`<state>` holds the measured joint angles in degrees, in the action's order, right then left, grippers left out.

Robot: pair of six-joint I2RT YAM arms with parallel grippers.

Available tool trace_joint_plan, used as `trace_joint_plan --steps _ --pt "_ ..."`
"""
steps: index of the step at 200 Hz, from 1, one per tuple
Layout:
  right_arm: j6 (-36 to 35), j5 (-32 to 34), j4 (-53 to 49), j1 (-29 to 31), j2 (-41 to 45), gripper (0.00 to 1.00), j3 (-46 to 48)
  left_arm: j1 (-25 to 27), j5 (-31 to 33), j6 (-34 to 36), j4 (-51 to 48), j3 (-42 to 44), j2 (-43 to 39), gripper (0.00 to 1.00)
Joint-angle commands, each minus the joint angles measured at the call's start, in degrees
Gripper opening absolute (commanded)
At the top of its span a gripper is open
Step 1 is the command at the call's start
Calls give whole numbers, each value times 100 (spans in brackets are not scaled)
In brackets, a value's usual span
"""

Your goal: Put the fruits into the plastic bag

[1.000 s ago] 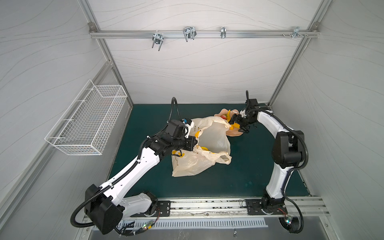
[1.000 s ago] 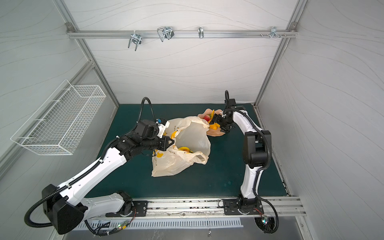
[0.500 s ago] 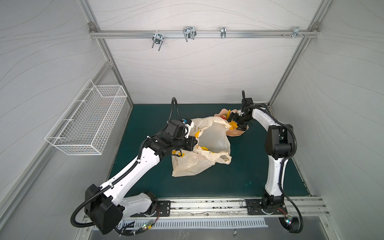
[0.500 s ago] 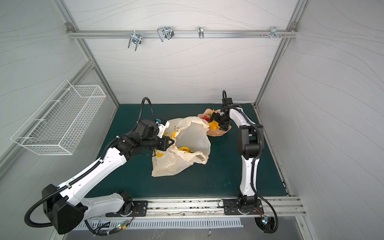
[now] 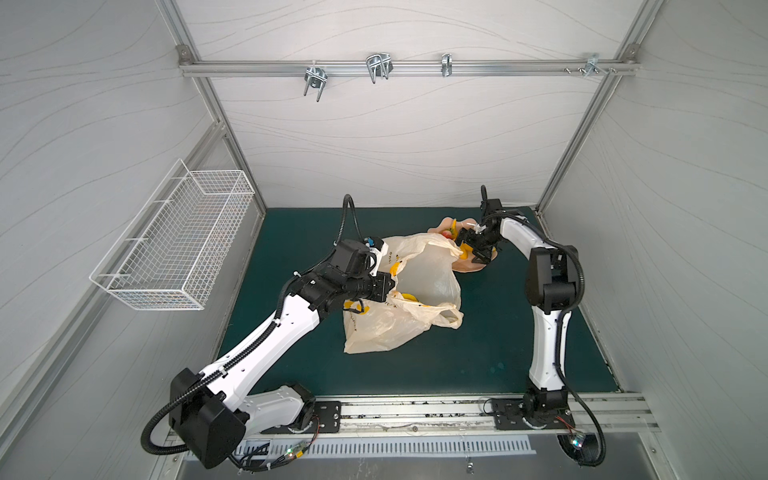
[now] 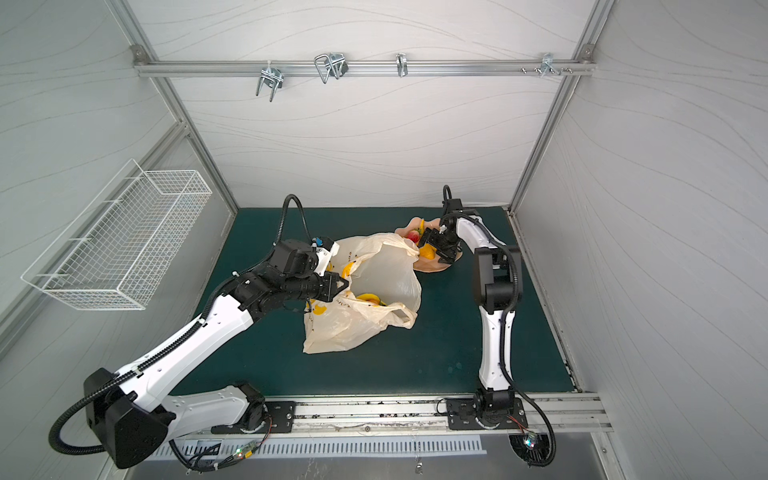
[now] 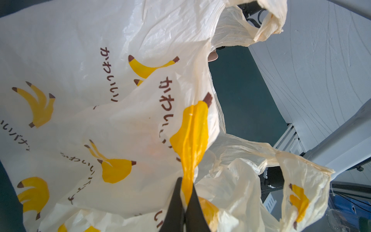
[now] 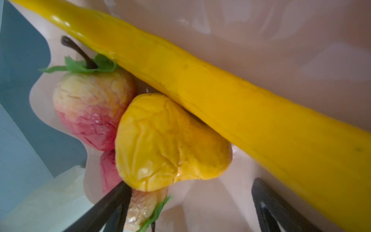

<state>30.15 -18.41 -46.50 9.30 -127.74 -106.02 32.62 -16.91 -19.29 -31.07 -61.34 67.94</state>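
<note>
Both top views: pinches the plastic bag (image 5: 424, 286) by its mouth rim with the left gripper (image 5: 391, 287). Hovers the right gripper (image 5: 469, 250), spread wide, over the pink dish (image 5: 463, 268) at the bag's 1 o'clock, a loop handle crowding the dish edge. Crinkly cream film on dark green mat (image 5: 490, 353); wire basket (image 5: 174, 245) at 9 o'clock on the wall, rail (image 5: 498, 66) at 12.

Left wrist: pressed together on a yellow-printed fold of film.

Right wrist: straddles a wrinkled yellow fruit (image 8: 166, 144); glossy banana (image 8: 200, 96) against it, red-yellow fruit (image 8: 92, 108) with green leaf beside, all in the smooth dish.
</note>
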Motion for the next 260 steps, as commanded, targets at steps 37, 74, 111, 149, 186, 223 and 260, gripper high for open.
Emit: trace_joint_plan --steps 37,74,111,149,186,223,260 --pt "67 -22 -39 59 -231 95 -95 -35 5 -14 100 -80 -10 0" --pt "134 -27 75 55 -260 90 -77 -32 10 -28 92 -80 -19 0" --pt "167 -7 160 53 -238 81 -61 -28 21 4 57 -109 -15 0" --pt "180 -60 237 41 -120 71 -38 -33 38 29 39 -124 -16 0" --pt "175 -132 317 36 51 62 50 -31 38 30 57 -128 -7 0" --pt "127 -234 340 20 134 53 98 -30 30 30 50 -123 -17 0" --pt "79 -310 352 26 276 43 210 -34 29 30 58 -124 -34 0"
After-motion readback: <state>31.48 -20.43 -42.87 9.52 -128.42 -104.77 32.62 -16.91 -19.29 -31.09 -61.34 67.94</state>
